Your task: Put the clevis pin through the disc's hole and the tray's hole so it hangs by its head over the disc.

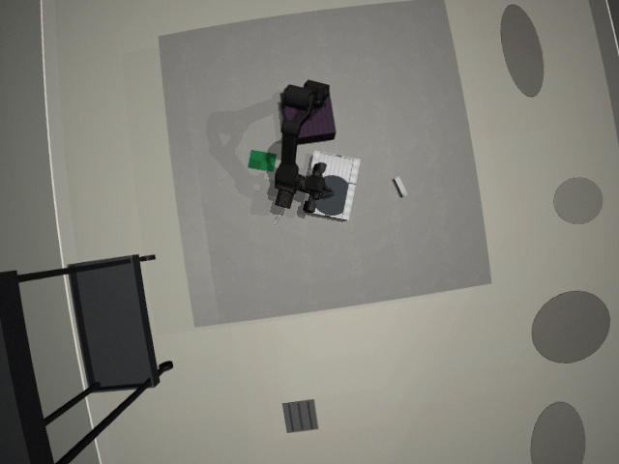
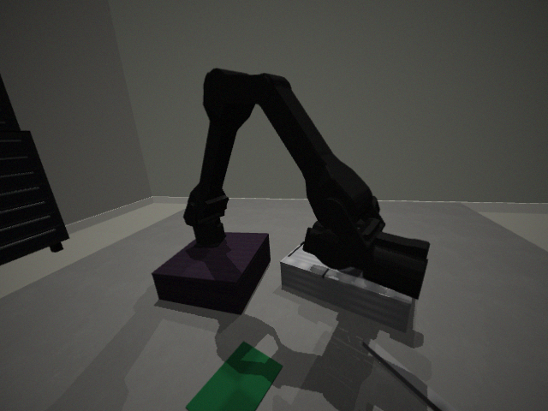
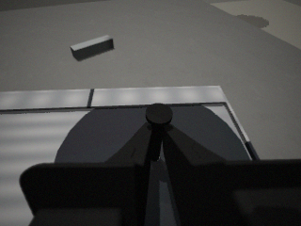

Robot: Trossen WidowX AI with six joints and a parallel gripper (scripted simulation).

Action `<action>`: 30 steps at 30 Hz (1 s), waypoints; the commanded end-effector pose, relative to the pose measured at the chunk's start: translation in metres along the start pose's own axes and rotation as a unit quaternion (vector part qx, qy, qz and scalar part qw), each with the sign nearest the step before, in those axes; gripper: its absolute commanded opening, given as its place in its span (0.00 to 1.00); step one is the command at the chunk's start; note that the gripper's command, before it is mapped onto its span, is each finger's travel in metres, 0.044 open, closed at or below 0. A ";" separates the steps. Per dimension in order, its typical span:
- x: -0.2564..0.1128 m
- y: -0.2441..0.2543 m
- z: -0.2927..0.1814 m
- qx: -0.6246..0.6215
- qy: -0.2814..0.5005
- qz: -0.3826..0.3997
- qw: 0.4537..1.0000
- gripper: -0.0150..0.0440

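- Over the tray (image 1: 352, 188) (image 2: 345, 295) (image 3: 155, 96), seen from the top, my gripper (image 1: 332, 191) reaches above the disc (image 1: 339, 202) (image 3: 89, 137) — a dark round inside the rim. A green patch (image 1: 261, 159) (image 2: 236, 382) lies on the tray's one side, a small bar (image 1: 399, 187) (image 3: 92, 47) well apart on the other.
- From the exterior, my arm (image 2: 289, 119) arches from a purple block (image 2: 212, 260) down to the tray; its bulk hides my fingertips.
- At the wrist, my jaws are closed on the pin (image 3: 159, 114), head up — over the disc's middle. Whether its tip is in the hole, I cannot tell.
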State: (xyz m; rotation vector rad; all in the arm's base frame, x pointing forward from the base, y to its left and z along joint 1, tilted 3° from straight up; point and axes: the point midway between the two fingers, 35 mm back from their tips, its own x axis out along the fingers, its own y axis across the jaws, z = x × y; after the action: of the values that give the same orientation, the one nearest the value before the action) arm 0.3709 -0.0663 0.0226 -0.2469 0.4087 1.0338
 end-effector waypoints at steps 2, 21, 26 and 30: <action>0.001 0.000 -0.001 0.006 -0.001 0.003 1.000 0.25; 0.001 0.002 0.000 0.004 0.013 0.002 1.000 0.25; 0.001 0.004 -0.001 0.002 0.013 0.001 1.000 0.25; 0.001 0.005 -0.001 0.002 0.013 0.001 1.000 0.25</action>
State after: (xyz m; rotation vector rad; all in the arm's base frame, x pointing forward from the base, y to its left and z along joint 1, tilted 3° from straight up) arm 0.3688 -0.0639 0.0213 -0.2537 0.4281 1.0327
